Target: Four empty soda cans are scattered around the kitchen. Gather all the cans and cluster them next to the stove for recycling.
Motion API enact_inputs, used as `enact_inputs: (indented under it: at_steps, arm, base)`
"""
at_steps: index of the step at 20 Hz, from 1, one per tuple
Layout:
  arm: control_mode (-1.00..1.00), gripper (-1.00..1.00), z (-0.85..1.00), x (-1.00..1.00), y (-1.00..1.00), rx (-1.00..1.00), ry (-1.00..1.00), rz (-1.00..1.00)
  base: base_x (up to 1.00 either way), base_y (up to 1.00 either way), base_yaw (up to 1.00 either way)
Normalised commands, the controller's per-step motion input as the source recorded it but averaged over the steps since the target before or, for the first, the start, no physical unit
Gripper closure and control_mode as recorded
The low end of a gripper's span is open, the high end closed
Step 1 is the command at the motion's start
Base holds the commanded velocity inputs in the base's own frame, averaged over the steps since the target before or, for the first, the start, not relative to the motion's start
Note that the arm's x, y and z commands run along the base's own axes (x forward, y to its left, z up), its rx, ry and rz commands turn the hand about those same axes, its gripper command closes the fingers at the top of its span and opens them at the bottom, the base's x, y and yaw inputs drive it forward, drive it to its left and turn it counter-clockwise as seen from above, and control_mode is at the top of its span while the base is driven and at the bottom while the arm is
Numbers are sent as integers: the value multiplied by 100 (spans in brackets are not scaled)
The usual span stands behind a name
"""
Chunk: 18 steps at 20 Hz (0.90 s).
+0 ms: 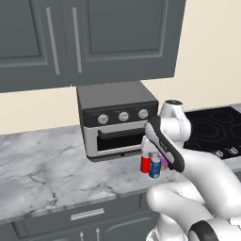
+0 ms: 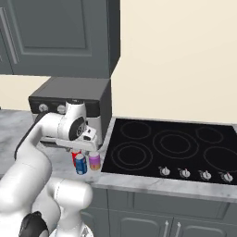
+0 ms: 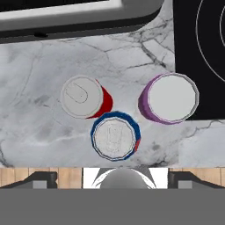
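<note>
While the hand [image 2: 88, 137] hangs above the cluster, three cans stand upright on the marble countertop [image 1: 52, 164]: red can [image 3: 83, 96], blue can [image 3: 115, 136], purple can [image 3: 169, 97]. Red and blue look touching in the hand view; purple stands just beside them, at the left edge of the stove [image 2: 173, 146]. All three sit between the stove and the toaster oven [image 1: 117, 120], in front of the oven's door. Fourth can isn't in any view. Hand holds nothing; finger tips sit low at the frame edge, so I can't tell how far apart they are. In the left base view the arm covers most of the purple can and part of the stove. Grey wall cabinets [image 1: 89, 37] overhead, drawers [image 1: 87, 214] below.
</note>
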Motion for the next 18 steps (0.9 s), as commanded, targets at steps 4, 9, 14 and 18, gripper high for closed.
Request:
enact_inputs:
  at_steps: [4,9,14,18]
  arm:
    - [-100,-100,24,-32,0,0,-9,0]
    - [-100,-100,26,-38,0,0,-10,0]
    - [-100,-100,28,-36,0,0,-9,0]
    - [-100,-100,35,-32,0,0,-9,0]
  base:
    - [0,0,0]
    - [0,0,0]
    - [0,0,0]
    - [0,0,0]
